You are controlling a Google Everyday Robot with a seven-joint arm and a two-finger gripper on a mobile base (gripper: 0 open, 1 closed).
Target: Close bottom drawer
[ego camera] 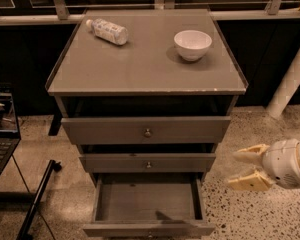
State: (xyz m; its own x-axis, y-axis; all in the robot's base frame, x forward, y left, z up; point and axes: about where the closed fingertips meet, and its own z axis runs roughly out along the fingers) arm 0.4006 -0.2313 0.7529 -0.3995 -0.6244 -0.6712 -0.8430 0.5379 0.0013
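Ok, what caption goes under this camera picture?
Robot hand open beside the pulled-out bottom drawer, not touching it.

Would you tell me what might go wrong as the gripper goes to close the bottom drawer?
1. The gripper hangs open to the right of the bottom drawer; moving straight in might strike its side, not the front.
2. A hard shove might roll the bottle lying on the cabinet top.
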